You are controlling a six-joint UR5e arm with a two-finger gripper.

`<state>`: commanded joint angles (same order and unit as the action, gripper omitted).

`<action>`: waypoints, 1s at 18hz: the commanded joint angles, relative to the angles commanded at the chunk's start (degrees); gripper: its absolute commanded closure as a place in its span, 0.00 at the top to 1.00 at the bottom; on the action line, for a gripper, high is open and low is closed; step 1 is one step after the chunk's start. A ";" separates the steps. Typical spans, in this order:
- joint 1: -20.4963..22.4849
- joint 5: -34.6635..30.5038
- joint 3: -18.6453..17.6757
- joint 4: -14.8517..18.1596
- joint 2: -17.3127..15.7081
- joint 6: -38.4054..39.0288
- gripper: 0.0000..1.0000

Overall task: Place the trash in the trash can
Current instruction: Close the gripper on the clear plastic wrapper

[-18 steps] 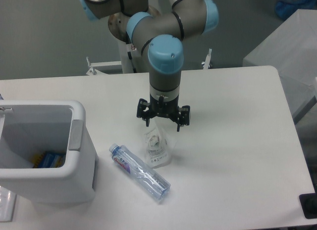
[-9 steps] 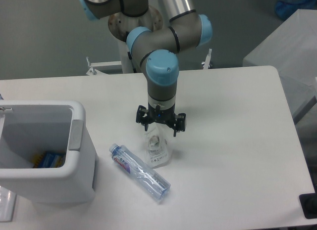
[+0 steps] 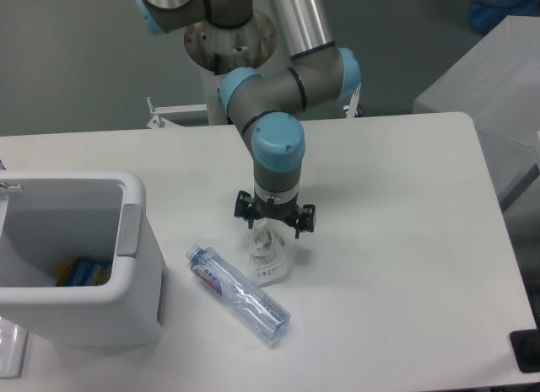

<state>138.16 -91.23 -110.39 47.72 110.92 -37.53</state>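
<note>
The crumpled clear plastic wrapper with a round printed mark lies on the white table near the middle. My gripper is straight above its upper end, low over it, with the fingers spread on either side; I cannot see contact. The crushed clear water bottle with a blue-red label lies diagonally just left of and in front of the wrapper. The boxy white trash can with a grey tab stands at the left edge of the table.
Blue and yellow items lie at the bottom of the trash can. The arm's base post stands behind the table. A grey surface is at the right rear. A black object sits at the table's front right corner.
My gripper has come down towards the wrapper, and the arm's wrist has lowered with it. The wrapper, bottle and trash can have not moved.
</note>
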 joint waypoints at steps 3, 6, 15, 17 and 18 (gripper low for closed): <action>0.00 0.00 0.00 0.00 0.00 0.00 0.85; -0.09 -0.09 0.00 -0.18 -0.09 0.00 0.39; -0.09 0.44 0.62 0.53 -2.19 -0.26 0.00; 0.09 0.35 0.70 0.70 -2.37 -0.26 0.00; 0.26 0.35 0.62 0.79 -2.72 -0.35 0.00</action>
<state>138.43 -90.88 -109.77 48.51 108.20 -37.88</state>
